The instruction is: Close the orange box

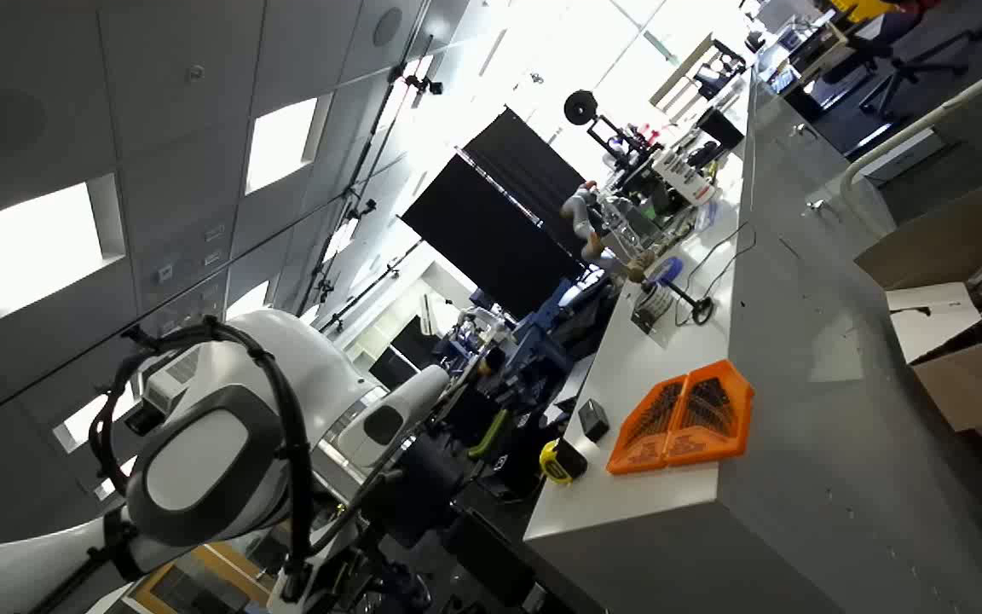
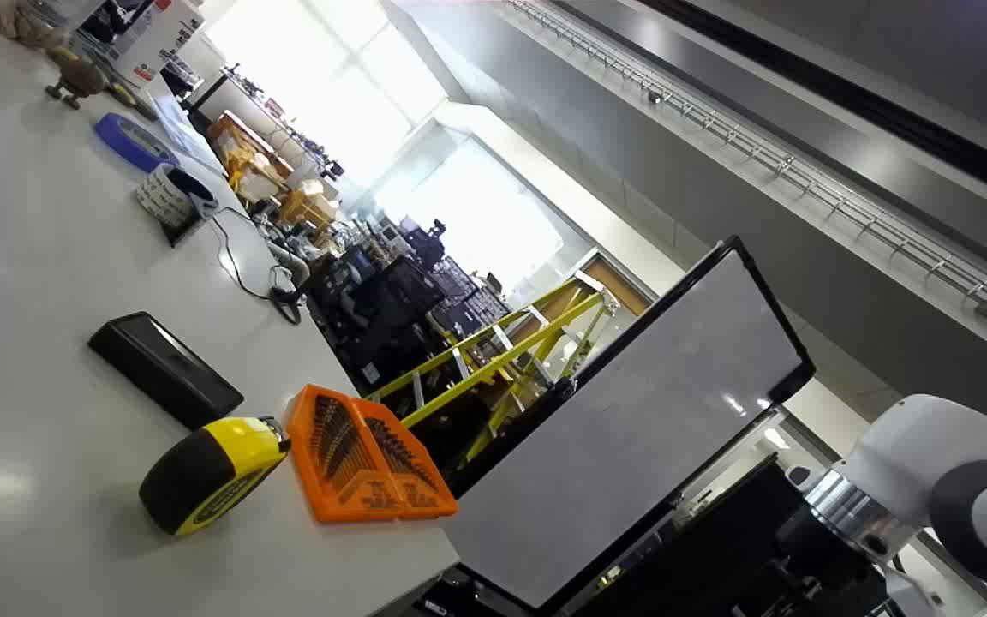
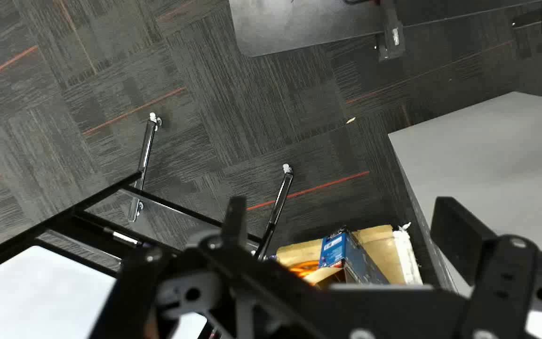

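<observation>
The orange box (image 1: 680, 418) lies open near a corner of the white table in both exterior views (image 2: 378, 458). Its two halves are spread apart along a middle seam, and dark drill bits show inside both. I cannot tell how far each half tilts. My gripper (image 3: 346, 228) is open and empty in the wrist view, with its two black fingers wide apart. It points down over the carpet beside a table's edge. It is away from the orange box, which is out of the wrist view. In both exterior views the fingers are too dark to make out.
A yellow-black tape measure (image 2: 212, 476) and a black block (image 2: 165, 370) stand beside the orange box. A blue ring (image 2: 134, 141), a white roll (image 2: 166, 199) and a cable lie farther along the table (image 1: 700, 328). A whiteboard (image 2: 631, 428) and cardboard box (image 3: 374, 240) are nearby.
</observation>
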